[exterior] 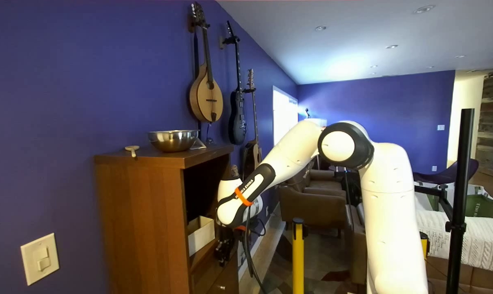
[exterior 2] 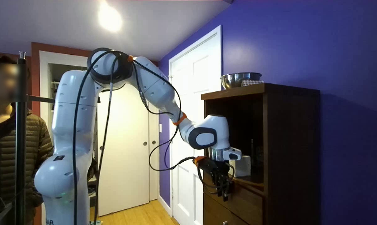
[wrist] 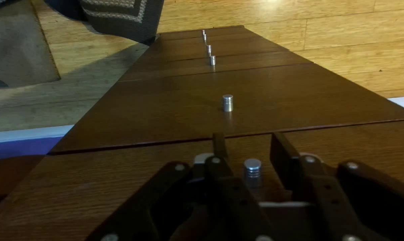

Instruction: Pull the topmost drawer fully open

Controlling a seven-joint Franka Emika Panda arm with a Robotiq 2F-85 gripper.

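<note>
The topmost drawer [exterior 2: 248, 200] has a brown wood front just below the open shelf compartment of the cabinet. It looks shut, level with the fronts below. Its front also fills the lower part of the wrist view [wrist: 114, 180]. Its small round metal knob [wrist: 252, 169] shows there between my fingers. My gripper [wrist: 249, 144] is open, with one finger on each side of the knob and a gap on both sides. In both exterior views the gripper [exterior 2: 225, 191] [exterior: 223, 254] points down in front of this drawer, and it hides the knob.
Lower drawer fronts [wrist: 188, 110] with metal knobs lie below. The shelf compartment [exterior 2: 238, 125] above holds a white box [exterior 2: 243, 165]. A metal bowl [exterior: 173, 141] stands on the cabinet top. A yellow post [exterior: 298, 257] stands near the arm. A person [exterior 2: 19, 140] stands behind the robot.
</note>
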